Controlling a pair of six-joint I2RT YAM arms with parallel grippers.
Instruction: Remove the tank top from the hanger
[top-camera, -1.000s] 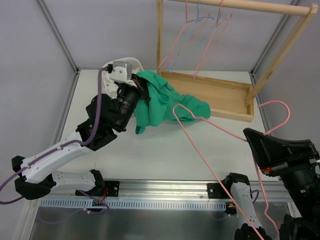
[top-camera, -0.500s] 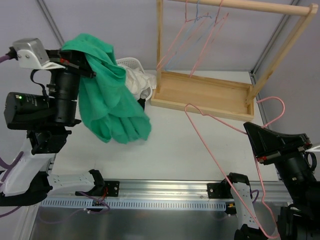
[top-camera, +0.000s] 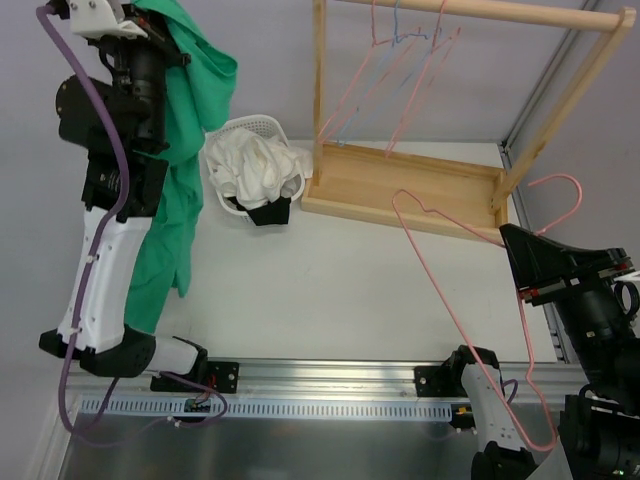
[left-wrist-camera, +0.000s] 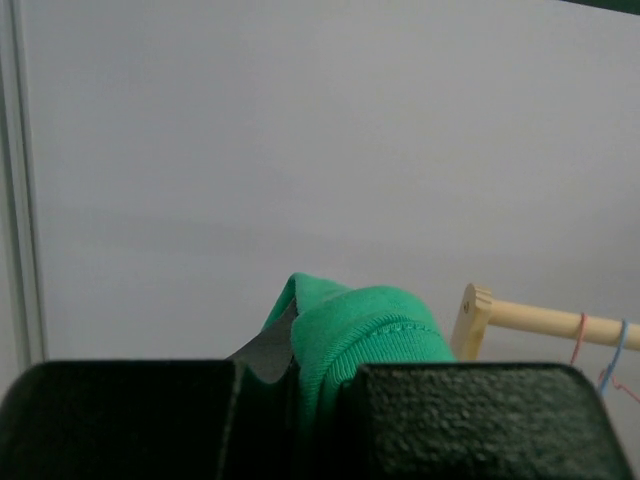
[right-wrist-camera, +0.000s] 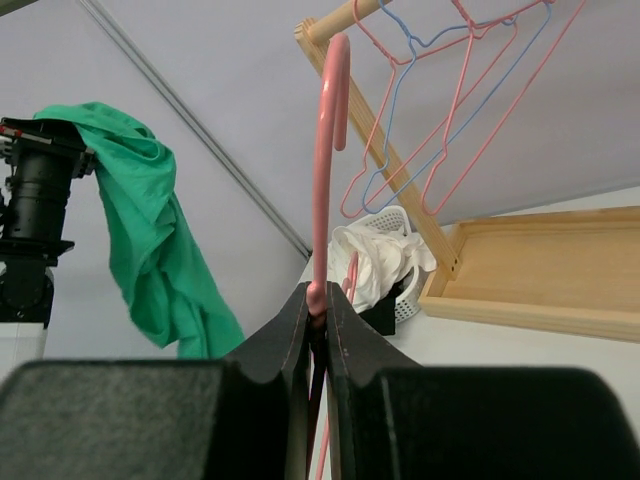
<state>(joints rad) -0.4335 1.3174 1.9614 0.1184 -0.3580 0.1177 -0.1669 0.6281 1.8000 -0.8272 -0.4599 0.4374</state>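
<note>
The green tank top (top-camera: 180, 170) hangs free from my left gripper (top-camera: 150, 35), raised high at the far left; its hem reaches down towards the table's near left. In the left wrist view the jaws are shut on a fold of the green fabric (left-wrist-camera: 365, 325). My right gripper (right-wrist-camera: 320, 300) is shut on the neck of the bare pink hanger (top-camera: 455, 300), held above the right side of the table. Its hook (right-wrist-camera: 328, 150) points up. The tank top (right-wrist-camera: 150, 230) and the hanger are well apart.
A white basket (top-camera: 262, 128) of white and dark clothes stands at the back centre. A wooden rack (top-camera: 420, 190) with a tray base and top rail (top-camera: 500, 10) stands at the back right, with several pink and blue hangers (top-camera: 395, 70) on it.
My left arm swung up and left, lifting the tank top higher until it hangs full length. The pink hanger, free of the cloth, shifted slightly towards the back with my right gripper.
</note>
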